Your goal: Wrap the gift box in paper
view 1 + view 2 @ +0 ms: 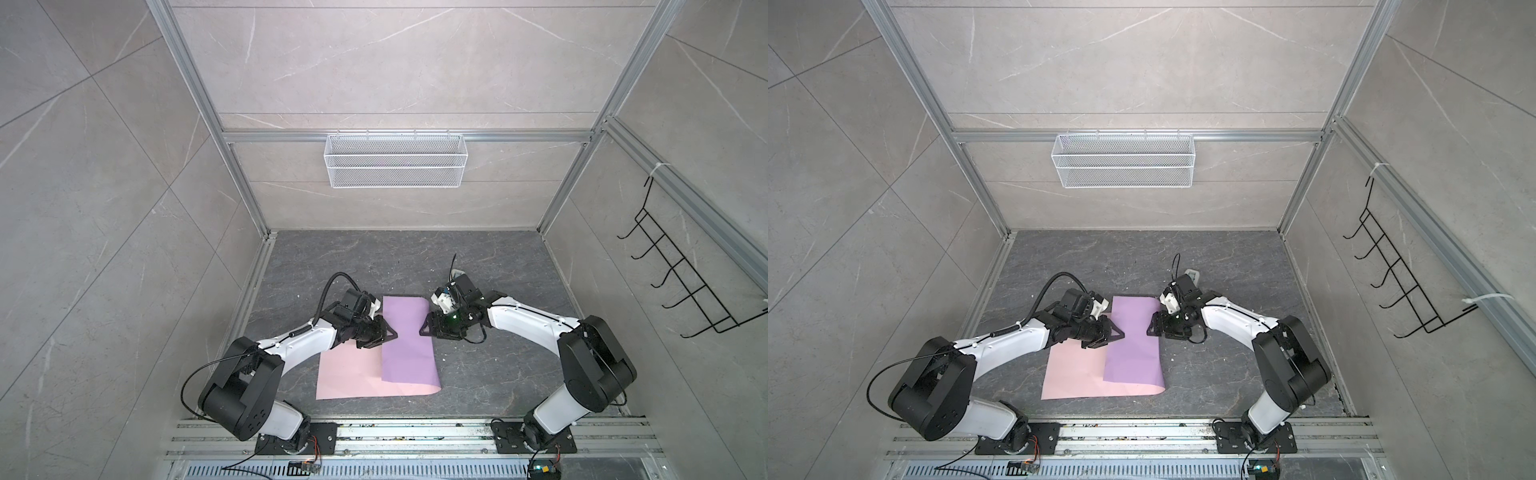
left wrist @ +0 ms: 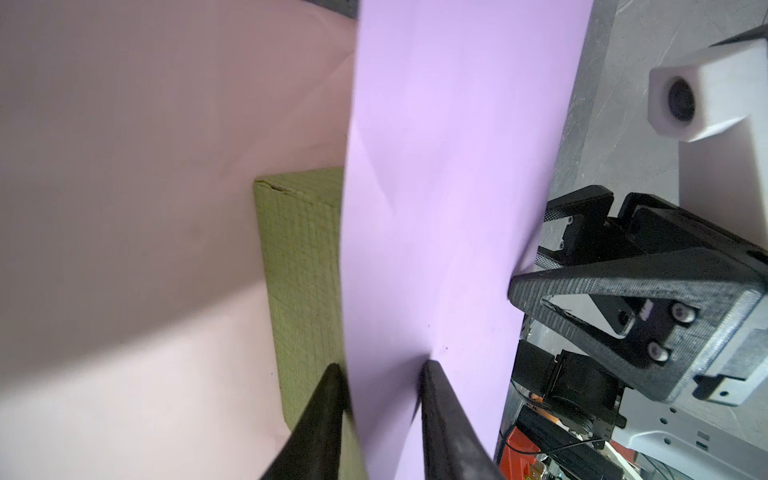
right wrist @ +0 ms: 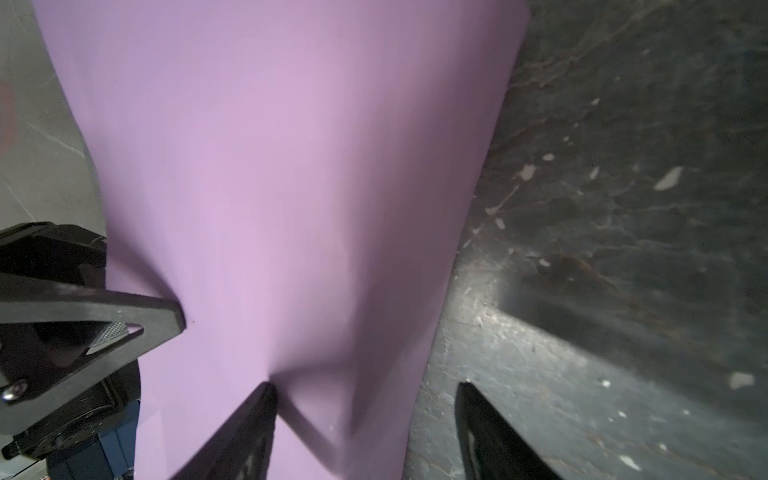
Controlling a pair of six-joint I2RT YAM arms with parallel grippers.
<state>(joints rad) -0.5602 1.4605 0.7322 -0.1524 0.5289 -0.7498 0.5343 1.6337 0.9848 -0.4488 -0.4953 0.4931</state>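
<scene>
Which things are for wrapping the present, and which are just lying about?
For the job:
- the paper, folded purple side up
- the gift box, partly under that fold

Just lying about:
- the white wire basket
- the black hook rack
- the small grey-white device

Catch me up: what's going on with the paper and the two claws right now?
The paper has its lilac face folded over the gift box, which shows only as a green strip in the left wrist view. The left claw straddles the flap's free edge, jaws slightly apart; whether it pinches anything is unclear. The right claw is open, one finger pressing the flap on the opposite side. The pink part lies flat on the table.
</scene>
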